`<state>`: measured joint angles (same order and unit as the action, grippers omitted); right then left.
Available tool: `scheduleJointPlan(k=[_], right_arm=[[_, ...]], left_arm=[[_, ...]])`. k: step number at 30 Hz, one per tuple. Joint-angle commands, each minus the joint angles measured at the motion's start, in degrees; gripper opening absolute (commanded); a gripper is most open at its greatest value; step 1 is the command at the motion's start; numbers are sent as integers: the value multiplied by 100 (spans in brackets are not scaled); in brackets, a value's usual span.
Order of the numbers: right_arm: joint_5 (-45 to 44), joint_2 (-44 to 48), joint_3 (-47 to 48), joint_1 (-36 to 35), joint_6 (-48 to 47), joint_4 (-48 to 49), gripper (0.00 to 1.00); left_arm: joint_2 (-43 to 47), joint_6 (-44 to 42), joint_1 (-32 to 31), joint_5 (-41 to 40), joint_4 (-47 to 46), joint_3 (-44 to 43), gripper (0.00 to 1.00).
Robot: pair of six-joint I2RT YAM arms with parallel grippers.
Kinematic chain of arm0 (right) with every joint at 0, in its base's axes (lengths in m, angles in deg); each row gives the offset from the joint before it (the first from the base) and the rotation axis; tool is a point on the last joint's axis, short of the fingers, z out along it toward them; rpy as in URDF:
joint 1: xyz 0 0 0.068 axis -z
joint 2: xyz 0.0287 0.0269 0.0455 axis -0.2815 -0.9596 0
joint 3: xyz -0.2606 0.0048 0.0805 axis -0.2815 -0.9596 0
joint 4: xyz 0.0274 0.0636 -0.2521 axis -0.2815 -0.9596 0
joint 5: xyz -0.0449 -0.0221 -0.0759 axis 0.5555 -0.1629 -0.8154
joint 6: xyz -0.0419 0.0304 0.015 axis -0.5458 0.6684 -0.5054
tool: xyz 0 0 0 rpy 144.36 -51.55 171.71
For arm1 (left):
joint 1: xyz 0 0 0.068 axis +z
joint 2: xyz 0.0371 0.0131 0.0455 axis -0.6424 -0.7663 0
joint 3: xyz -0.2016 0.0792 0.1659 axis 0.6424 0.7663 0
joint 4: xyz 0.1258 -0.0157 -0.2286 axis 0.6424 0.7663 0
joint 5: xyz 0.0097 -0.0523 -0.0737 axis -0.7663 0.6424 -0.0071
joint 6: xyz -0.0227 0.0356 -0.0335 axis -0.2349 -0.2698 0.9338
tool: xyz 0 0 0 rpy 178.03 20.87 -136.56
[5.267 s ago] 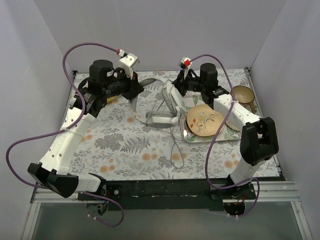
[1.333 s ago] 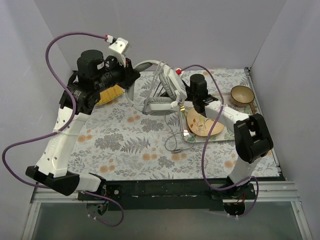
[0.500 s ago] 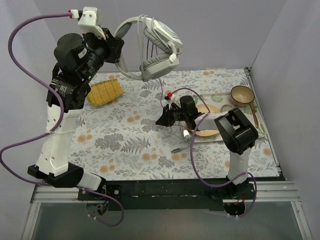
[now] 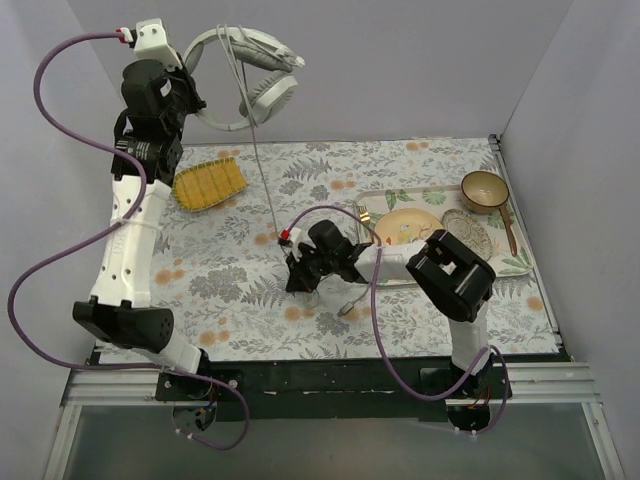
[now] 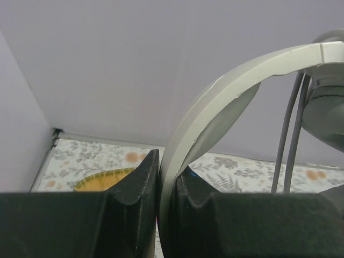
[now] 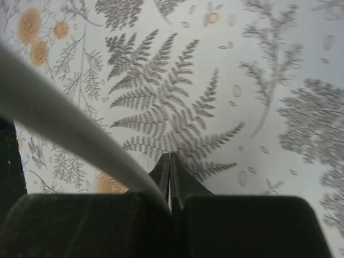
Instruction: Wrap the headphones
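Clamps headphones (image 4: 245, 75) by the headband in left gripper (image 5: 165, 177), high above floral tablecloth (image 4: 230, 290). Pinches their taut cord (image 4: 262, 170) in closed right gripper (image 6: 170, 166), just over that tablecloth. Risks cord slipping free if pulled tighter.

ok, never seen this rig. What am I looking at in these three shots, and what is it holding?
It's two robot arms bolted at the near edge of a table. The wide picture comes from a fixed camera above and behind them. The other two come from a camera on each wrist, looking along that arm's own fingers.

The left tool is high up, shut on the headband of grey-white headphones. Their thin cord runs down to the right tool, which is low over the floral cloth and looks shut on the cord.

Also on the cloth are a yellow ridged item, a tray with a plate, and a brown bowl.
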<state>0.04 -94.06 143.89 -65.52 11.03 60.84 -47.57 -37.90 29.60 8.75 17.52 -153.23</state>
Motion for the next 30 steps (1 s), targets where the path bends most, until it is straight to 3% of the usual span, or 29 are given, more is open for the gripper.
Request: scheduleJointPlan(k=[1,3,8,13,16,20,26,27,30], right_arm=[[-409,203,428,-540,-766,-1346,1],[-445,308,595,-769,-1012,-1664,1],[-691,1099,622,-1165,-1514,-2613,1],[-1243,2151,604,-1183,-1707,-3212,1],[-2034,2714,683,-1157,-1752,-3414,1],[-2729,3086,1069,-877,-1795,-3704,1],[-3450,3253,1798,1,-1813,-3775,1],[-3590,3236,1886,117,-1822,-3758,1],[-3662,3095,2212,547,-1927,-3653,1]], left_arm=[[-244,158,474,-431,-1119,237,0],[-332,-96,562,-808,-1619,648,0],[-456,-1703,677,-1677,-3419,1835,0],[-526,-3338,677,-1978,-5361,3293,0],[-456,-3894,668,-1769,-5803,3769,0],[-210,-4350,484,-1425,-5875,4559,0],[361,-5844,-201,-1127,-6490,5993,0],[449,-5898,-376,-1074,-6377,6203,0],[844,-5575,-675,-416,-4826,6119,0]])
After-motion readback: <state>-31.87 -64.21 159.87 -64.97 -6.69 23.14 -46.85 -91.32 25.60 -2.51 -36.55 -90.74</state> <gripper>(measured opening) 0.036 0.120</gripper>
